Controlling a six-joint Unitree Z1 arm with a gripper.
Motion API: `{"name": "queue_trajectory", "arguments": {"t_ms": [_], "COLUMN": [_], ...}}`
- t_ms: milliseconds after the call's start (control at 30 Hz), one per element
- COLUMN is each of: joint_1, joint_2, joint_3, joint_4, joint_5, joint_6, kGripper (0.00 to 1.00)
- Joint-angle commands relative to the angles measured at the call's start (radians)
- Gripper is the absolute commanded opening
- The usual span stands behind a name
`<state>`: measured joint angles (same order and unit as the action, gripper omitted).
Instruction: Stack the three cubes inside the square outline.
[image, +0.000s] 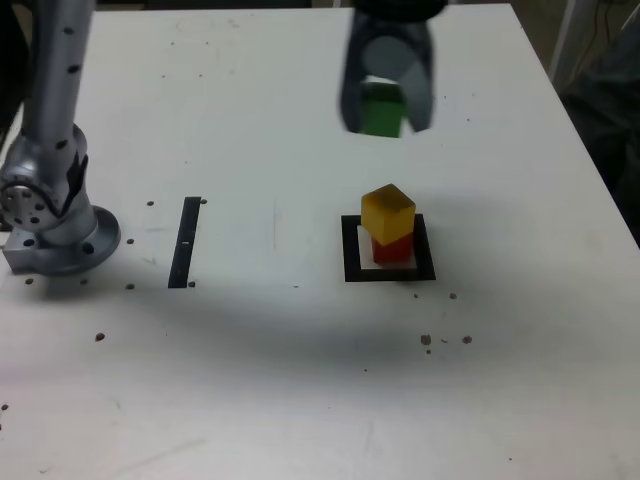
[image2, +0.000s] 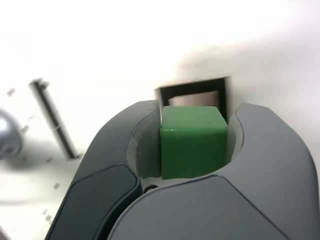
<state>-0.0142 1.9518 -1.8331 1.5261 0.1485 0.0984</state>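
The yellow cube (image: 388, 210) sits slightly turned on the red cube (image: 392, 248), and both stand inside the black square outline (image: 350, 252) on the white table. Behind and above that stack, my gripper (image: 385, 115) hangs in the air, shut on the green cube (image: 380, 110). In the wrist view the green cube (image2: 192, 140) fills the space between the dark jaws of the gripper (image2: 194, 145), and part of the square outline (image2: 192, 90) shows past it. The stacked cubes are hidden in the wrist view.
A straight black strip (image: 185, 242) lies on the table left of the square in the exterior view; it shows in the wrist view too, strip (image2: 52, 117). The arm's silver base (image: 50, 215) stands at the exterior view's left. Small dark specks dot the table.
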Motion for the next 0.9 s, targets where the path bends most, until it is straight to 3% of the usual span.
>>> {"name": "queue_trajectory", "arguments": {"t_ms": [0, 167, 667, 867], "joint_1": [-0.018, -0.058, -0.151, -0.151], "joint_2": [-0.033, -0.023, 0.034, 0.048], "joint_3": [0.008, 0.010, 0.009, 0.035], "joint_4": [0.004, 0.001, -0.005, -0.014], "joint_5": [-0.010, -0.028, -0.030, -0.039], "joint_6": [-0.039, -0.095, -0.193, -0.194], "kGripper": [0.17, 0.17, 0.17, 0.23]}}
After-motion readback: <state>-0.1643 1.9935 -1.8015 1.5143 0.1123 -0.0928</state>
